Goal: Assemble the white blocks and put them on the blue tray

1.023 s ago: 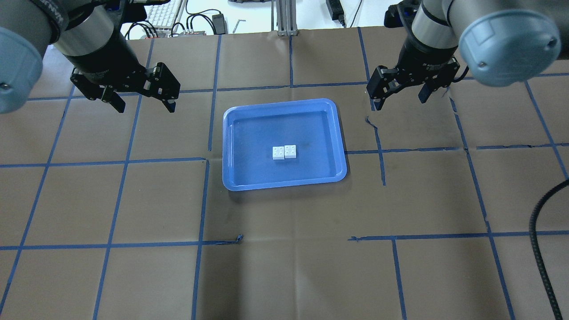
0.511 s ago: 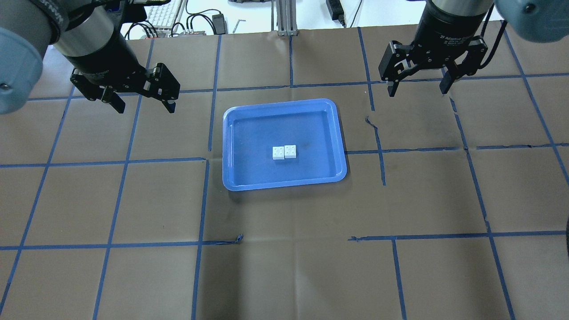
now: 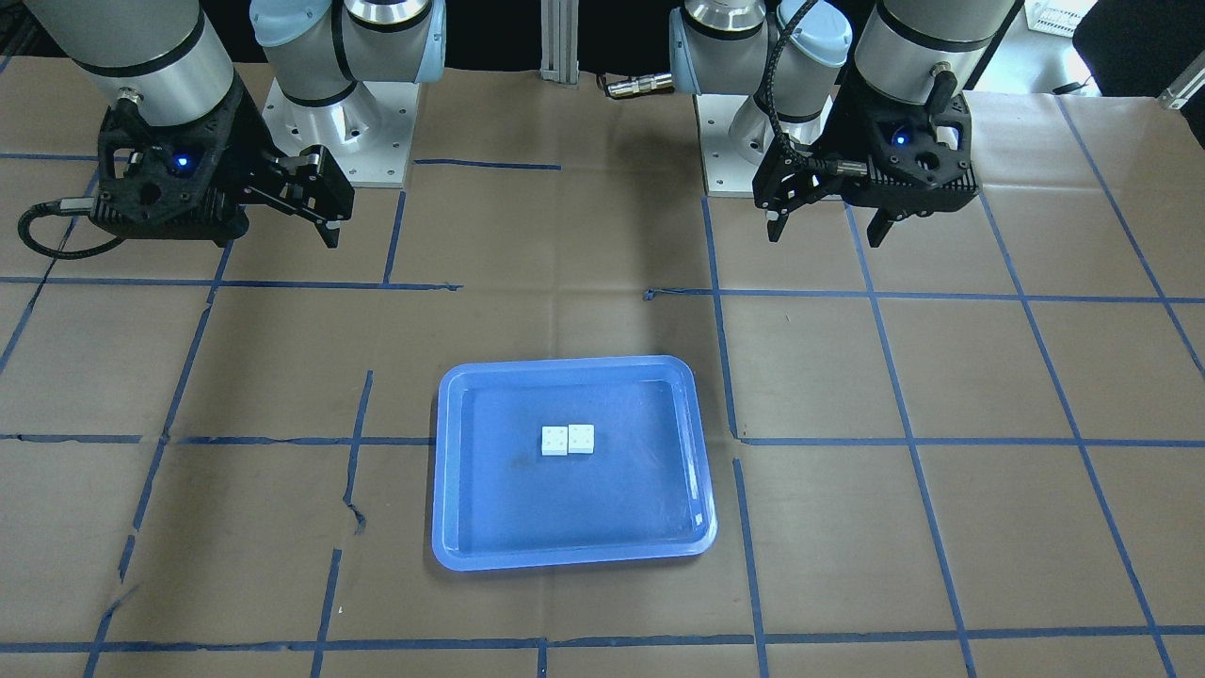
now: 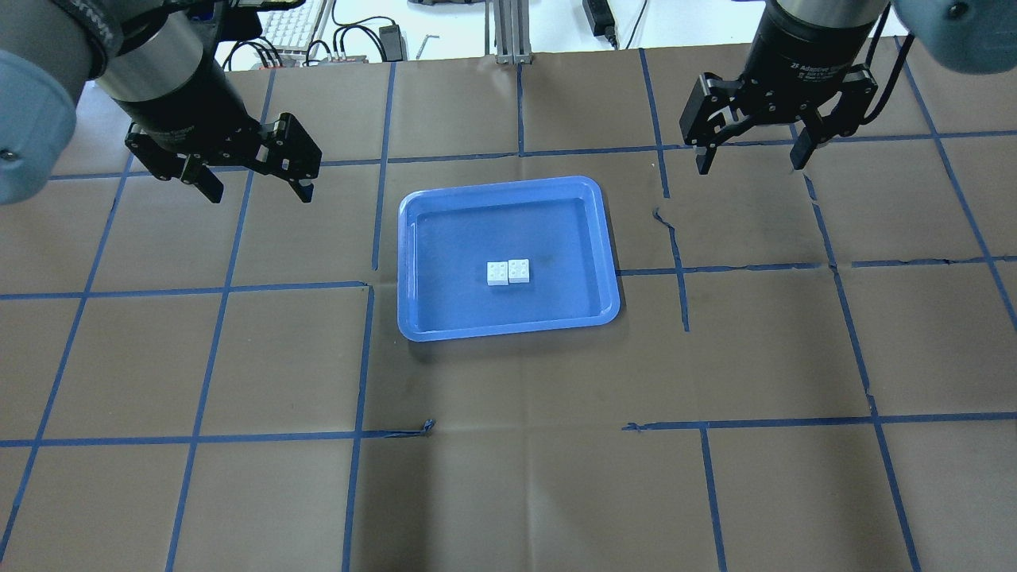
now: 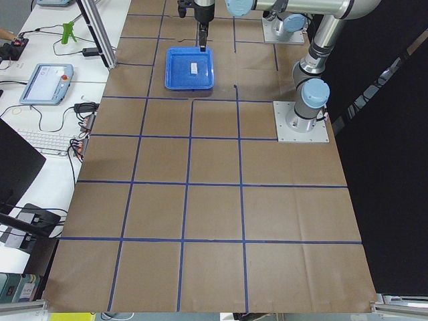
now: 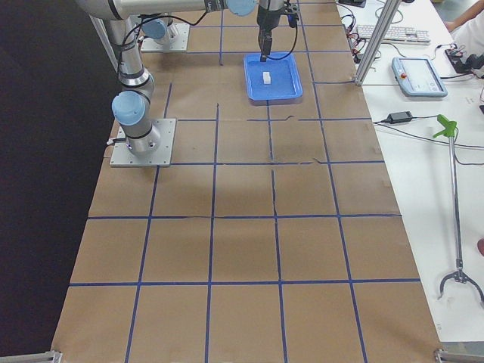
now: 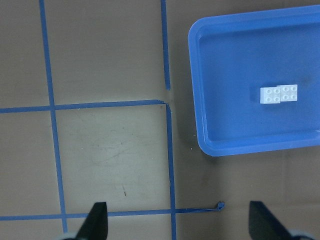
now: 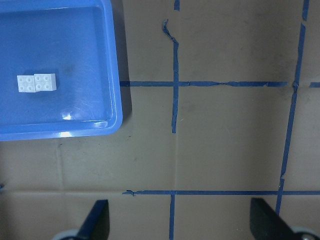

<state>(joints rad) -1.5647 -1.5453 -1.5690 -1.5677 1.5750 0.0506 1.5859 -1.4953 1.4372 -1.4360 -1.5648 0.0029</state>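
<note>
Overhead exterior view: two small white studded plastic blocks [image 4: 508, 272] sit touching, seemingly joined, inside the large rectangular blue plastic tray [image 4: 508, 183] at mid-table. The task looks finished. Left gripper [image 4: 261, 193] and right gripper [image 4: 749, 167] hang spread, empty, toward the left and right edges.

right gripper [image 4: 750, 164] | moved outward from blue tray [image 4: 508, 182] | turned

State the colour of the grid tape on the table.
Blue; the grid tape shows best in the overhead exterior view.

Brown paper table cover [image 4: 508, 492], blue tape grid [image 4: 199, 438] (torn in places); keyboard [image 5: 43, 142], pendant [image 5: 45, 81].
</note>
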